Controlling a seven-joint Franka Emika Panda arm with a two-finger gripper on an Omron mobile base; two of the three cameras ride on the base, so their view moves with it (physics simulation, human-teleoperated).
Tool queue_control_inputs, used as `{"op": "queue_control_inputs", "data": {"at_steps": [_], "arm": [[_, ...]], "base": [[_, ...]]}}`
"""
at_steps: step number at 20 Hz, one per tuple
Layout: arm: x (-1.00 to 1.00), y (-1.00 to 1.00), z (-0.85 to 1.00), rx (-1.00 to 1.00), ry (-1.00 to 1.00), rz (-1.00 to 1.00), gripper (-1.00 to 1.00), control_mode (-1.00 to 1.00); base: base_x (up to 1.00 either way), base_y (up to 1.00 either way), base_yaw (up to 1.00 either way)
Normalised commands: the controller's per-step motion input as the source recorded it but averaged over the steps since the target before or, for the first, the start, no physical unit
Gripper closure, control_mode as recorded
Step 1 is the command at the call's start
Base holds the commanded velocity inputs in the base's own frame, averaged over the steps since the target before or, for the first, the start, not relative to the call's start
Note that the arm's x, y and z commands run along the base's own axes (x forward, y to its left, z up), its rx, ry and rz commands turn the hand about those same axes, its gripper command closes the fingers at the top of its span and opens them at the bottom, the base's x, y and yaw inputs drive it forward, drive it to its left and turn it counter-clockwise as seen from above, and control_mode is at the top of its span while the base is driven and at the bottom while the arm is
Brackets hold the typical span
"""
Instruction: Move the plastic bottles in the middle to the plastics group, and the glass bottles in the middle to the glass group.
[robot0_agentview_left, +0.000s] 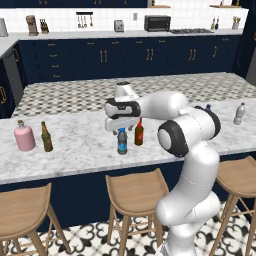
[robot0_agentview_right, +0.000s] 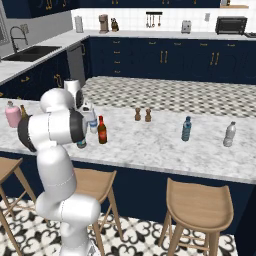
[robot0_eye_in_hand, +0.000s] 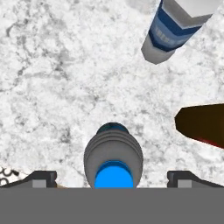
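On the marble counter (robot0_agentview_left: 75, 145), far to the left of the jaws, the glass group stands near the counter's end: a squat pink flask (robot0_agentview_left: 24, 136) with a stopper, and just beside it on its right a slim olive-green bottle (robot0_agentview_left: 46, 137), both upright. Well apart from them, the gripper (robot0_agentview_left: 122, 125) hangs over the middle cluster, pointing straight down. In the hand view its two finger tips (robot0_eye_in_hand: 43, 178) stand wide apart, nothing clamped between them, and the dark blue-tinted bottle (robot0_eye_in_hand: 113, 159) sits upright right between and below them, its blue cap (robot0_eye_in_hand: 113, 175) centred in the gap (seen from straight above, so the ribbed shoulder rings the cap). Whether the tips touch the bottle cannot be told; in the left base view its cap lies just under the hand.

Just to the right of the jaws stands the dark red-brown glass bottle (robot0_agentview_left: 139, 132), slim neck up, red label facing out; in the hand view it shows as a dark brown shape at the right edge. Beyond the jaws, away from the robot, is the clear bottle with white-blue label (robot0_eye_in_hand: 175, 30), also upright.

Far to the right of the jaws, the plastics group: a small teal-blue bottle (robot0_agentview_right: 186, 129) and, further right, a clear greyish bottle with a pale cap (robot0_agentview_right: 229, 134), near each other but not touching.
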Motion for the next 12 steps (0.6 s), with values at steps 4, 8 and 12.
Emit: {"op": "queue_control_inputs", "data": {"at_steps": [4,8,12], "arm": [[0.0,0.0,-0.34,0.0,0.0,0.0,-1.0,-1.0],[0.0,0.0,0.01,0.0,0.0,0.0,-1.0,-1.0],[0.0,0.0,0.0,0.0,0.0,0.0,-1.0,-1.0]], "base": [[0.0,0.0,0.0],[0.0,0.0,0.0],[0.0,0.0,0.0]]}}
